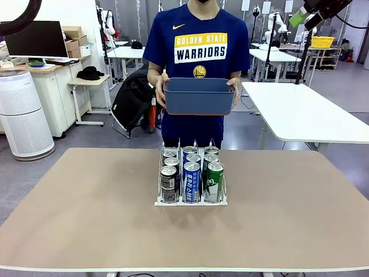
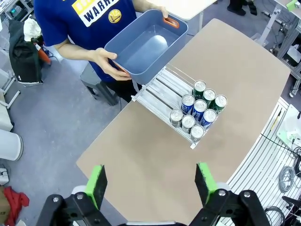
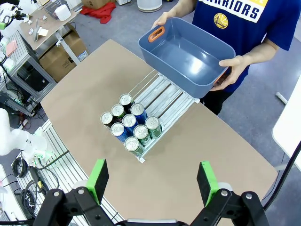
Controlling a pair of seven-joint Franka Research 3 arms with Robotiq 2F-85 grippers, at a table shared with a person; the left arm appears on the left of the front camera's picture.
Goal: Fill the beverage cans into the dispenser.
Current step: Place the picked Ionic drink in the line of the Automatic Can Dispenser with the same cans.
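Apparently the filling step was done, or nearly so. Nine beverage cans (image 1: 191, 173) stood upright in the dispenser (image 1: 190, 201), a clear rack with thin dividers, which sat on the tan table (image 1: 86, 219) near its middle, toward the far edge. The cans filled three lanes, three deep: black ones in the lane on the robot's left, blue in the middle, green on the right. They were bunched at the end of the rack nearest the robot, each touching the next in its lane, and the wrist views showed the far part of the lanes bare.

At the far side, a person in a blue shirt held a blue-grey bin (image 1: 199, 96) with both hands (image 1: 159, 92), raised above the table just behind the rack. From above, the bin looked empty.

Both claws hung high above the table, well apart from the cans. The left gripper (image 2: 153, 184) had its green-padded fingers spread wide with nothing between them; the right gripper (image 3: 154, 181) was likewise wide open and empty.

No loose cans lay on the table. My judgement was that the next move called for little: more cans would have to be supplied before either arm had anything to pick.
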